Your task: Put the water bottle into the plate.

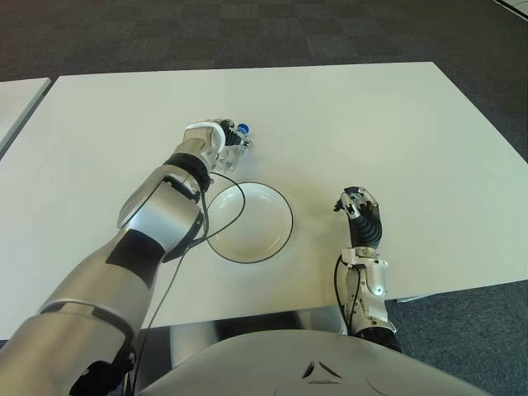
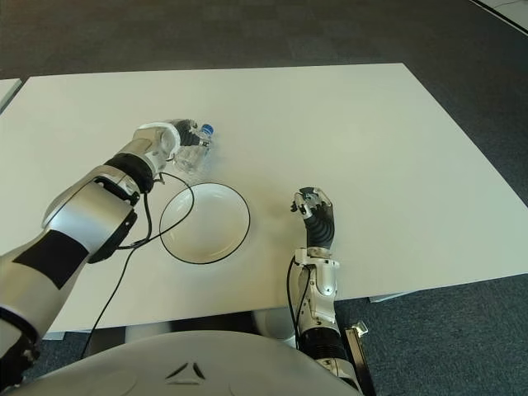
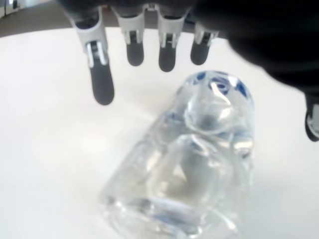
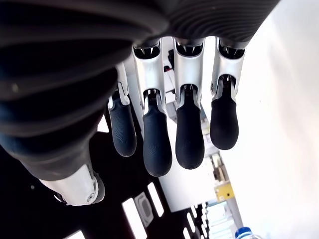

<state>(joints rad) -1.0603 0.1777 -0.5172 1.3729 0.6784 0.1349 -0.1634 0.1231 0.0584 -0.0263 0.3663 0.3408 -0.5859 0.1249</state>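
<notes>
Your left hand [image 1: 216,142], fingers spread above the lying water bottle [image 3: 189,164] without gripping, upper left; plate [image 1: 248,223] just below; right hand [image 1: 361,213] relaxed, lower right.

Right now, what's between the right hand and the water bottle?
In the left eye view, mostly bare table lies between the right hand and the water bottle; the plate is just below the bottle. The left hand is at the bottle.

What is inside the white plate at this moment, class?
Nothing shows inside the plate; its white bowl is bare. The water bottle lies on the table just beyond its rim, under the left hand. A cable crosses the rim.
</notes>
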